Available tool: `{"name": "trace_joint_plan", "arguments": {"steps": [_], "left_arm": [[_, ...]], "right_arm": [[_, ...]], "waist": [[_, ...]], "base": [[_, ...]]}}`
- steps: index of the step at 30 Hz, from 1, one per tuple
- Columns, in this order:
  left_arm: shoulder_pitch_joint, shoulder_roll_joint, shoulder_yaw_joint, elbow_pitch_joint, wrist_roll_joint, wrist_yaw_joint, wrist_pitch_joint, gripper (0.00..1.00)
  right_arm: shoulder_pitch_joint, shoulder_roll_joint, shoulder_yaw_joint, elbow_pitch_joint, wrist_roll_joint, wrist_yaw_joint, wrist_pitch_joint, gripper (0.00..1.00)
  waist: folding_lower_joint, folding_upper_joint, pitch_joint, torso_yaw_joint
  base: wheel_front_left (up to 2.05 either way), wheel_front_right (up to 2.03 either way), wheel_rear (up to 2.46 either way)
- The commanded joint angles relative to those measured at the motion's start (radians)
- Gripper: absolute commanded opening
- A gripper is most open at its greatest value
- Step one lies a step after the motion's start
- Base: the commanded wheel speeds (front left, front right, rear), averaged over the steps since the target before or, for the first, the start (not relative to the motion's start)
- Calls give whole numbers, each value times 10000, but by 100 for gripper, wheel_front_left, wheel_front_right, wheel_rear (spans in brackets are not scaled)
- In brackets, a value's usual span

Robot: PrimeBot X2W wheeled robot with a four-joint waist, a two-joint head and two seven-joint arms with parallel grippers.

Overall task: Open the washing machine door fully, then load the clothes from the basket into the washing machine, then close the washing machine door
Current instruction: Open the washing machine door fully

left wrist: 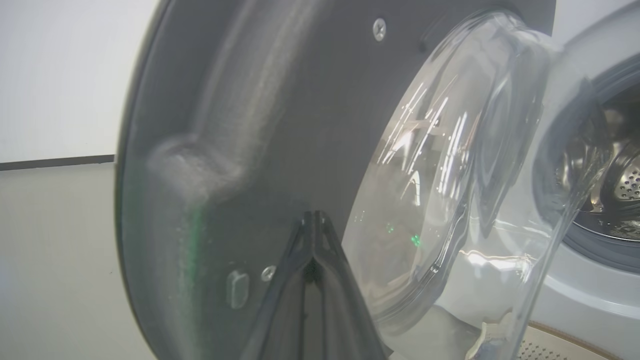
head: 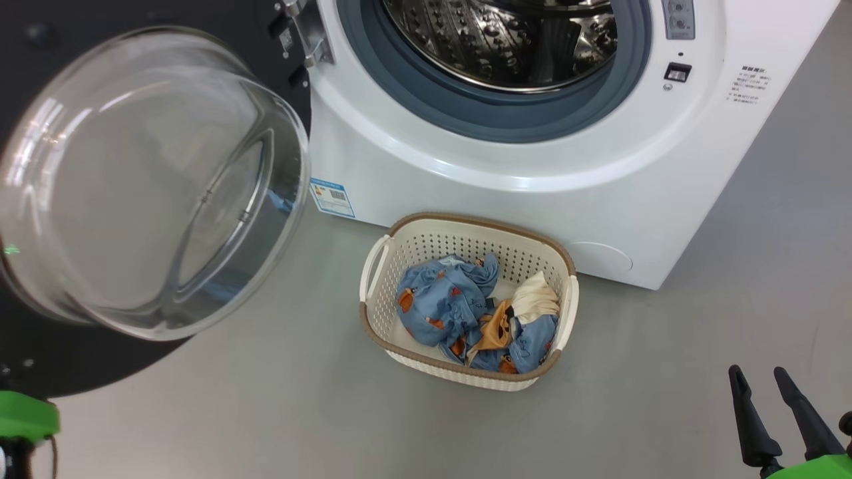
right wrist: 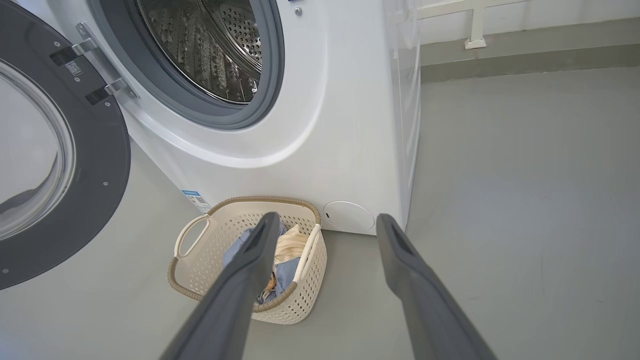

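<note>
blue label [head: 331, 197] on washing machine [head: 413, 179]: print seemingly too small.

The left tool [left wrist: 313, 222] is pinched shut, the right tool [head: 757, 376] spread wide.

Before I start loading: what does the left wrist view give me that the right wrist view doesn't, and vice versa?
Left wrist: the shut left end effector, tip close to the dark inner rim of the washing machine door, beside its glass bowl; contact unclear. Right wrist: the open, empty right end effector pointing towards the basket, the clothes inside it, the door hinges. Both: the door open, the drum, the basket's rim.
</note>
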Motion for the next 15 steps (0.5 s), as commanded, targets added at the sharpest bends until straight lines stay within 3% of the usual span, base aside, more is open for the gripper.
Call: {"name": "trace_joint_plan", "arguments": {"steps": [1,15], "left_arm": [[-539,681,561,-33,131,14,-65,0],[-2181,1635,1374,2121,589,-179,-65,0]], "right_arm": [[-315,-249,236,-276,-141,16,-120,100],[-615,-424,231,-402,-242,16,-120,100]], "waist": [[-1,-1,127,-64],[-1,-1,914,-323]], "base": [[0,0,0],[0,0,0]]}}
